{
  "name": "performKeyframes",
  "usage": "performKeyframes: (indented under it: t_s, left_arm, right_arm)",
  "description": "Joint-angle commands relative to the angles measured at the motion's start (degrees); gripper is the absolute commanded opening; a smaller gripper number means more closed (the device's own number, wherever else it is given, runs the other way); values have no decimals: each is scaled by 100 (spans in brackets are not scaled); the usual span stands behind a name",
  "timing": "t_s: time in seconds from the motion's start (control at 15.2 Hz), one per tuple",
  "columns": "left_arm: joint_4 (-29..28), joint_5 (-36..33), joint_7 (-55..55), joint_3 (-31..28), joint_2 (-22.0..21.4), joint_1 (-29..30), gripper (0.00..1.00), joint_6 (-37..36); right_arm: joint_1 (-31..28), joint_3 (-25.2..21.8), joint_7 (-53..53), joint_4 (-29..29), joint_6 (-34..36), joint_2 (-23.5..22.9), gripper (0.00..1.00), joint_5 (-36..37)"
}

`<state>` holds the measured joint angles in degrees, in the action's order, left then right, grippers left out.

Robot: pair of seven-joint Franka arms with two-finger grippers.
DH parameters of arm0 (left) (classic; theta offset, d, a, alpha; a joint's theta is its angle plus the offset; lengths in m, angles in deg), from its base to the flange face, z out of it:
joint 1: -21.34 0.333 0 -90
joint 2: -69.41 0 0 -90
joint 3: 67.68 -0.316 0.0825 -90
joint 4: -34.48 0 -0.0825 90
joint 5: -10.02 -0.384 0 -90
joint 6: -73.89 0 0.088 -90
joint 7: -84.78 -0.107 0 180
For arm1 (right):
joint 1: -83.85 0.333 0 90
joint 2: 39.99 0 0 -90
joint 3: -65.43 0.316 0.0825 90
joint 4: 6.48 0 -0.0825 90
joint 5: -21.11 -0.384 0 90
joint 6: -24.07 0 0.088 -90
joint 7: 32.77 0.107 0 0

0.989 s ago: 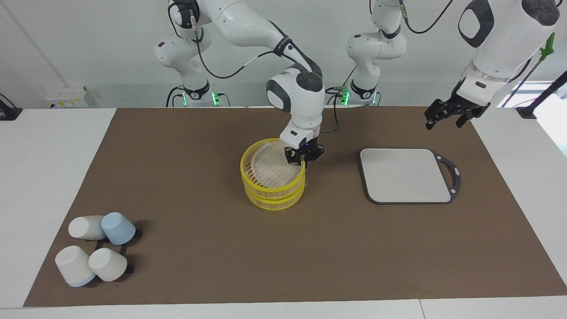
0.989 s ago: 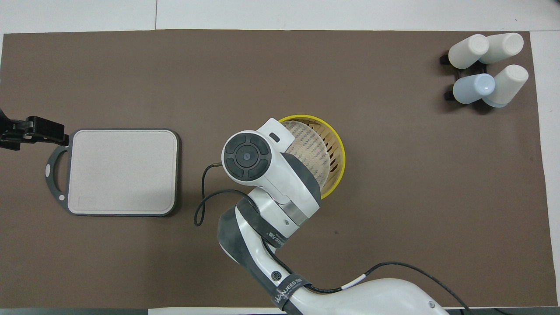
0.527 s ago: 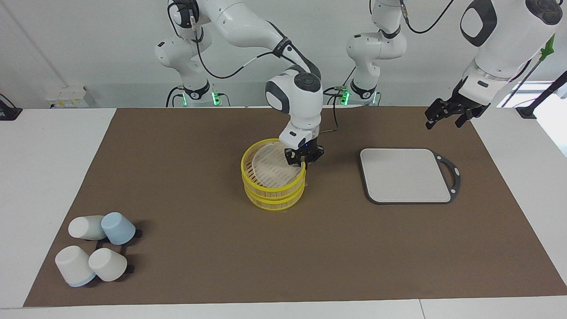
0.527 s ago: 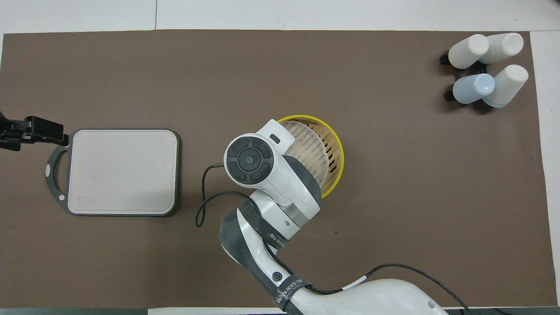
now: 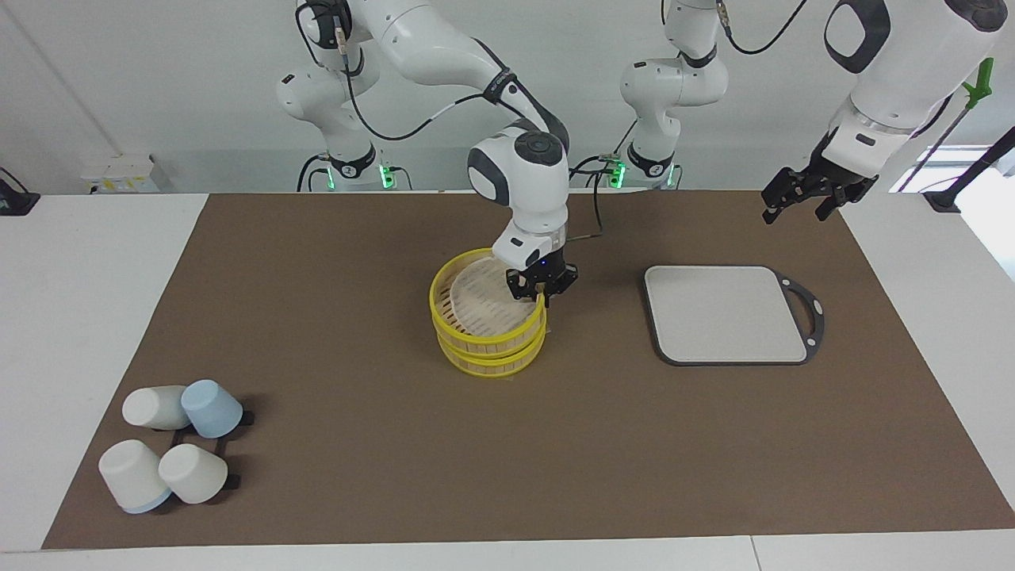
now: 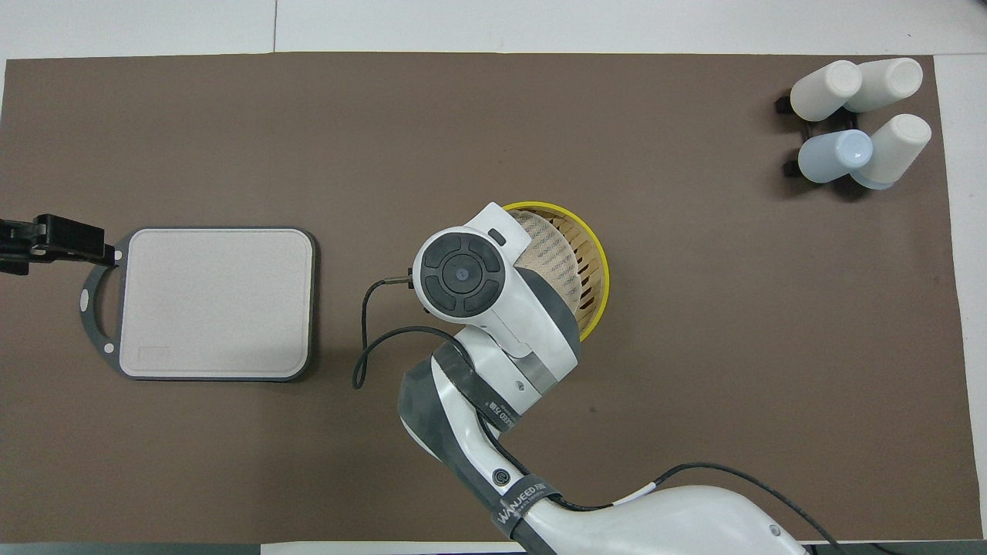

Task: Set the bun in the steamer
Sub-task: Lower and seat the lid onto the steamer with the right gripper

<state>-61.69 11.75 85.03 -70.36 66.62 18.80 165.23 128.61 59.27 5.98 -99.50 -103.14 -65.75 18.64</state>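
The steamer (image 5: 484, 339) stands mid-mat as two stacked bamboo baskets with yellow rims (image 6: 598, 266). The top basket is lined with white paper (image 5: 478, 300). My right gripper (image 5: 541, 293) is at the top basket's rim on the side toward the left arm's end, its fingers astride the rim and shut on it. In the overhead view my right wrist covers that gripper and part of the steamer. My left gripper (image 5: 793, 214) is open and empty, and waits in the air over the mat's edge beside the board's handle; it also shows in the overhead view (image 6: 69, 239). No bun is in view.
A grey cutting board (image 5: 725, 313) with a dark handle lies toward the left arm's end (image 6: 216, 301). Several white and blue cups (image 5: 170, 448) lie on a black rack in the mat corner farthest from the robots at the right arm's end (image 6: 856, 123).
My right wrist has swung a little toward the right arm's end while its gripper stays on the rim; the top basket has hardly moved. My left gripper has risen slightly.
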Motion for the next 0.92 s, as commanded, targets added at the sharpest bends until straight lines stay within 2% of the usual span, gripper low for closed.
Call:
performKeyframes:
  t_s: [0.0, 0.13, 0.26, 0.4, 0.66, 0.86]
  left_arm:
    - [-121, 82, -113, -4, -126, 34, 100, -11]
    - [-122, 82, -113, -4, -126, 25, 100, -2]
    - [-130, 82, -104, -4, -134, -1, 100, -2]
    - [-130, 82, -95, 5, -126, -19, 100, -2]
    - [-113, 82, -113, 5, -126, -19, 100, 7]
    - [-113, 29, -104, 40, -126, -36, 100, -2]
  right_arm:
    - [-213, -8, -360, 39, -427, -122, 0, -173]
    - [-205, -8, -377, 30, -760, -166, 0, -297]
    - [-222, -8, -403, 39, -797, -184, 0, -289]
    - [-214, -8, -421, 204, -806, -437, 0, -236]
    - [-196, -8, -447, 452, -577, -518, 0, -210]
    - [-476, -8, -833, 592, -402, -562, 0, -236]
